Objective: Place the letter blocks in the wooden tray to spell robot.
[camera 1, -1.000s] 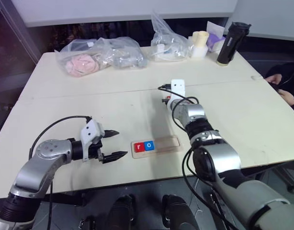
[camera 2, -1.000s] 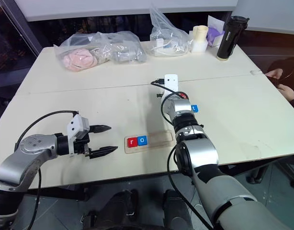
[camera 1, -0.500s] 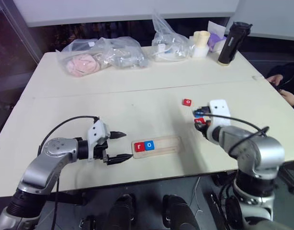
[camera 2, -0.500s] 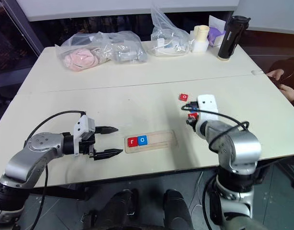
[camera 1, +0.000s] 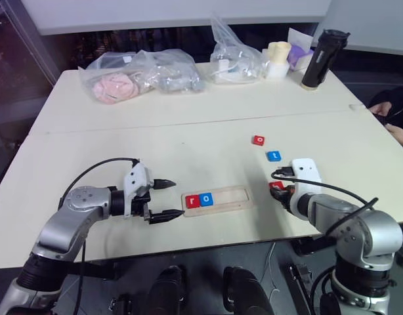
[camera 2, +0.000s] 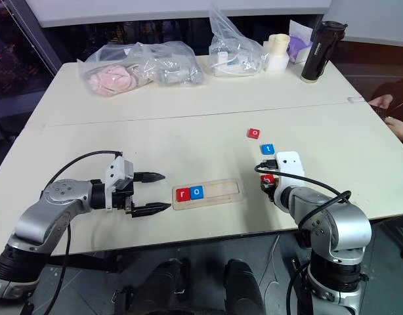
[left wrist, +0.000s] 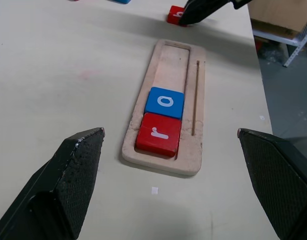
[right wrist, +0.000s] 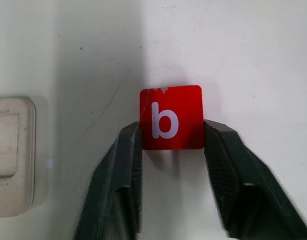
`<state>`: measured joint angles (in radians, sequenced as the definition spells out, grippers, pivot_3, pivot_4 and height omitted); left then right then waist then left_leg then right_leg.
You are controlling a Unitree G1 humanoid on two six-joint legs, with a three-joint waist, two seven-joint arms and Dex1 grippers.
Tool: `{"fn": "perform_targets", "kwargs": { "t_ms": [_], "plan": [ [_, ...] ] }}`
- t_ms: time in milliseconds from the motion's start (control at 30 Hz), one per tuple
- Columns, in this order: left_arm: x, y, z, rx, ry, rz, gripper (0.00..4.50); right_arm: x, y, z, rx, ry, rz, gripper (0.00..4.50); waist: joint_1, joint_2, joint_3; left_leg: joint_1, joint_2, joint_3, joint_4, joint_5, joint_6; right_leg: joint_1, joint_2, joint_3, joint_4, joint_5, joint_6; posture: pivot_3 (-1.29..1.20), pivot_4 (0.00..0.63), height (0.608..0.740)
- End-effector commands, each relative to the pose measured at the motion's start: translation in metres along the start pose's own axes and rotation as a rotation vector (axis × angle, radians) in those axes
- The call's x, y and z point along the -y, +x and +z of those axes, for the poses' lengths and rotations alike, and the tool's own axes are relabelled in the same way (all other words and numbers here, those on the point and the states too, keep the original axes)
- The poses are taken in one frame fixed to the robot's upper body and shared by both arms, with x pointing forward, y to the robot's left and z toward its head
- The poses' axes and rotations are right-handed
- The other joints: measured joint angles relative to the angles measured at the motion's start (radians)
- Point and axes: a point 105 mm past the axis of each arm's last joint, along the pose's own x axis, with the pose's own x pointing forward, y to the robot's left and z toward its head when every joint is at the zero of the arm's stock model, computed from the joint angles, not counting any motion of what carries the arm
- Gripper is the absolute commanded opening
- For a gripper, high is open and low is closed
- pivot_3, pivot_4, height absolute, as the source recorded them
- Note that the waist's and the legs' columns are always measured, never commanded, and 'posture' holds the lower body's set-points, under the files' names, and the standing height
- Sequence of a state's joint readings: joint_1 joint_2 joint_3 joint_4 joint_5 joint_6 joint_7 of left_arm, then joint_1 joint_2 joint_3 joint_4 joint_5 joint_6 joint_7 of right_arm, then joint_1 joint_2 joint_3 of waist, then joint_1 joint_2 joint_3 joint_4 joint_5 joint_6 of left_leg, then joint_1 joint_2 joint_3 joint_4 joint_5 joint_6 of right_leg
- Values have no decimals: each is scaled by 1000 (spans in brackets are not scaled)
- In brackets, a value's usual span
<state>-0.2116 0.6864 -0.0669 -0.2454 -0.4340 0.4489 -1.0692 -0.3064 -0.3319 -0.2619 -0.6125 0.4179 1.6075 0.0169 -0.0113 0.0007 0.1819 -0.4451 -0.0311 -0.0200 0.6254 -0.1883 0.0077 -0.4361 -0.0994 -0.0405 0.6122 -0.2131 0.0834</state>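
Head views: counting five letter blocks, three red and two blue, plus one wooden tray [camera 1: 229,197]. Lying with its long axis left to right along the table's near edge, between both arms. Carrying two blocks at its left end, red r block [camera 1: 191,201] then blue o block [camera 1: 205,199], touching. Sitting on the table to the right: red o block [camera 1: 258,140] farthest, blue t block [camera 1: 274,156] nearer, red b block [camera 1: 276,186] between the right gripper's fingers, a little right of the tray's right end.

Left wrist view: looking lengthwise down the tray, r nearest, o behind it, the remaining groove bare. Spreading wide, left gripper [camera 1: 176,199] hanging just left of the tray, gripping nothing.

Right wrist view: showing the white b clearly, unlike the head views. Resting flat on the table, flanked by the right gripper [right wrist: 172,139], black fingers [right wrist: 131,150] pressing against both its sides. Showing the tray's end at one edge, apart from the block.
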Motion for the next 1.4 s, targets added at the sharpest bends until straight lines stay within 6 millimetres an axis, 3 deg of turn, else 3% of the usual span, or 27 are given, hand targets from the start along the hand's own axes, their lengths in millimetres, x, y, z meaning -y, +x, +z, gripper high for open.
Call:
{"fn": "perform_targets", "kwargs": {
  "t_ms": [33, 100, 267, 400, 500, 667, 1033, 1133, 1300, 1400],
  "plan": [
    [3, 0, 6, 10, 36, -11, 4500, 3, -7, 7, 17, -57, 0, 3640, 0, 0, 0, 0, 0, 0, 0, 0, 0, 0, 0, 0, 0, 0, 0, 0, 150, 725],
    [3, -2, 7, 8, 38, -6, 4500, 2, -11, 13, 13, -138, 35, 4441, 0, 0, 0, -1, 0, 0, 0, 0, 0, 0, 0, 0, 0, 0, 0, 0, 150, 725],
    [-1, -4, 7, 3, 49, 6, 4500, -9, -31, 31, -2, -477, 319, 4441, 0, 1, 3, -2, 0, 3, 1, -1, 1, -1, -3, -2, -1, -1, 2, 0, 150, 725],
    [-3, -4, 8, 7, 54, 16, 4500, 2, -33, 41, 66, -803, 479, 4441, 0, -1, 4, -2, 0, 5, 0, -1, 2, -2, -3, -4, -3, -3, 4, 0, 150, 725],
    [-3, -4, 8, 8, 57, 19, 4500, 9, -30, 38, 91, -940, 568, 4441, 0, -3, 5, -1, 1, 8, 0, -2, 3, -2, -3, -3, -4, -3, 4, 0, 150, 725],
    [-2, -5, 9, 12, 60, 25, 4500, 31, -7, 36, 73, -1008, 618, 4441, 0, -5, 7, -1, 1, 11, 2, -2, 4, -1, -4, -3, -3, 0, 1, 0, 150, 725],
    [2, -11, 8, 0, 52, 42, 4500, 39, 22, 26, 26, -965, 669, 4441, 6, -7, 8, 1, 4, 12, 4, -2, 4, -2, -3, -2, 0, 1, -1, 0, 150, 725],
    [1, -11, 9, 0, 54, 45, 4500, 42, 24, 24, 13, -968, 668, 3583, 6, -7, 8, 2, 4, 12, 6, -2, 4, 0, -3, -2, 0, 1, -1, 0, 150, 725],
    [0, -11, 9, 0, 56, 47, 4500, 45, 25, 32, 31, -959, 648, 1116, 5, -7, 8, 3, 4, 13, 7, -3, 2, 1, -4, -2, 0, 2, -1, 0, 150, 725],
    [0, -11, 10, 1, 57, 44, 4500, 33, 19, 46, 92, -1000, 655, 1125, 6, -7, 8, 3, 4, 13, 7, -3, 3, 0, -4, -2, 0, 2, -2, 0, 150, 725]
  ]
}}
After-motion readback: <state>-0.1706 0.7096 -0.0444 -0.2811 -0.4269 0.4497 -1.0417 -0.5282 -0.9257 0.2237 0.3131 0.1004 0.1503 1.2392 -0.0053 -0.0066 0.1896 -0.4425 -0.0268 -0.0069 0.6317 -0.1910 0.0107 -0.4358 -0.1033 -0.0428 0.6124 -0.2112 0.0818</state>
